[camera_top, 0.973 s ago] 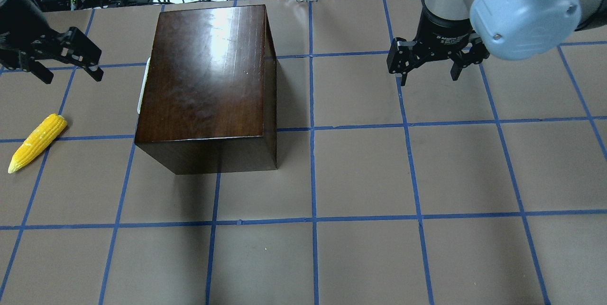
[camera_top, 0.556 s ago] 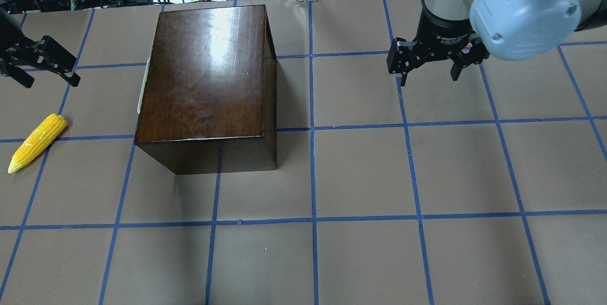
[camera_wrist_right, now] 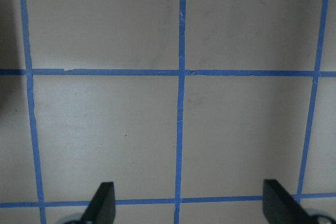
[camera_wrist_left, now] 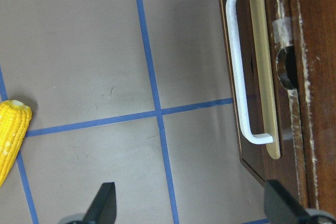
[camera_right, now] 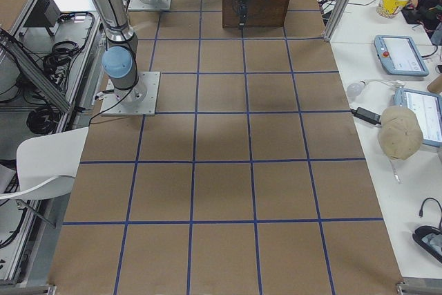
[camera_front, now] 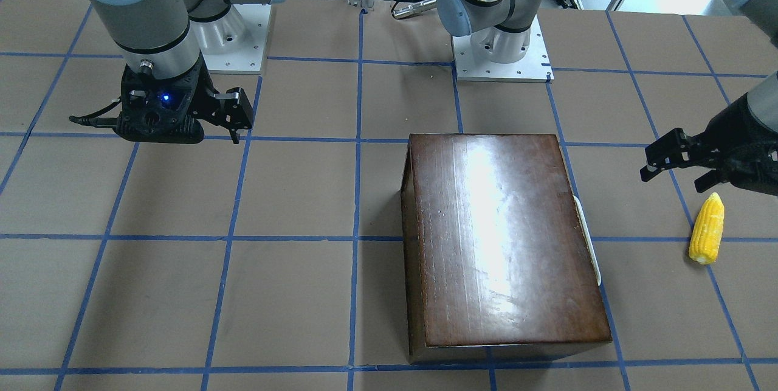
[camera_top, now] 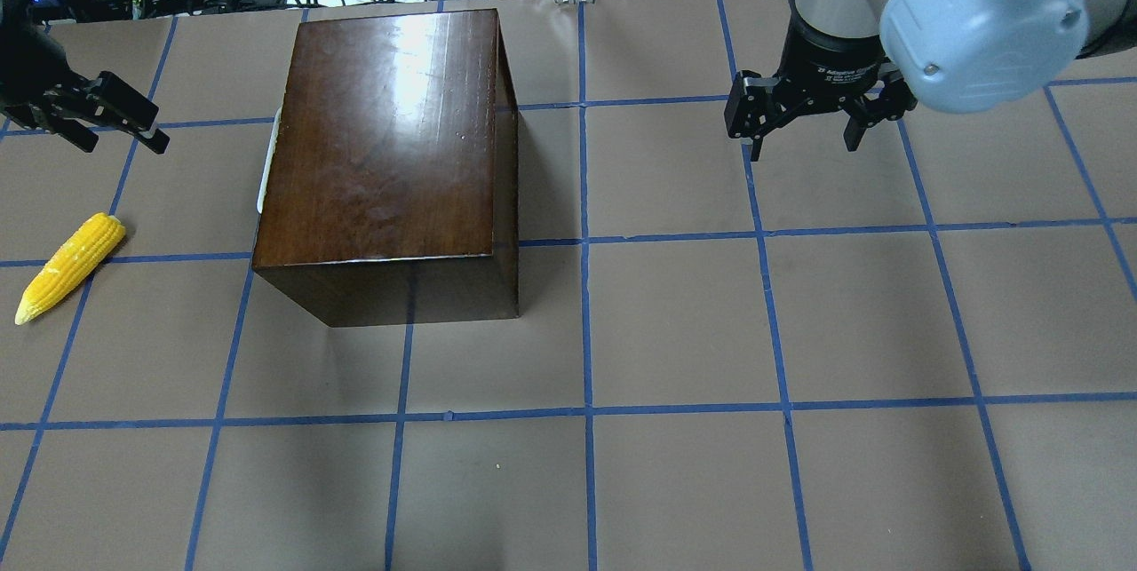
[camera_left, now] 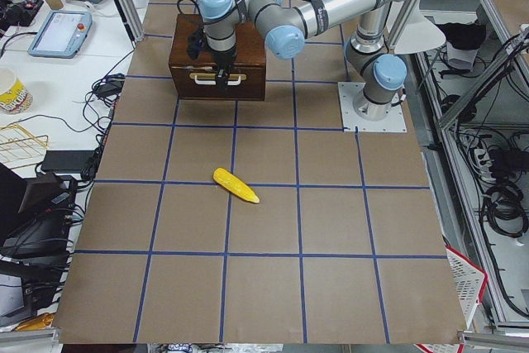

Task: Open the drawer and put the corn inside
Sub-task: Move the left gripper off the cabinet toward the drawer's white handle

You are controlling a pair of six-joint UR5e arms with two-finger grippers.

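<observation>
1. The fingers point(camera_wrist_left: 104, 206) of my left gripper point(camera_top: 124, 143) are spread wide and hold nothing. My right gripper point(camera_top: 805, 143) is also spread and empty, well off the far side of the box point(camera_top: 382, 136).
2. Change: the left gripper backed away from the box's handle side, then came part-way back. The right gripper and the corn point(camera_top: 71, 266) have not moved.
3. The drawer point(camera_left: 248, 84) is shut. I judge this the approach to its handle point(camera_wrist_left: 237, 66).
4. The corn lies well out from the box's handle side.
5. There is bare table between the left gripper and the box. The handle stands off the panel, leaving finger room.
</observation>
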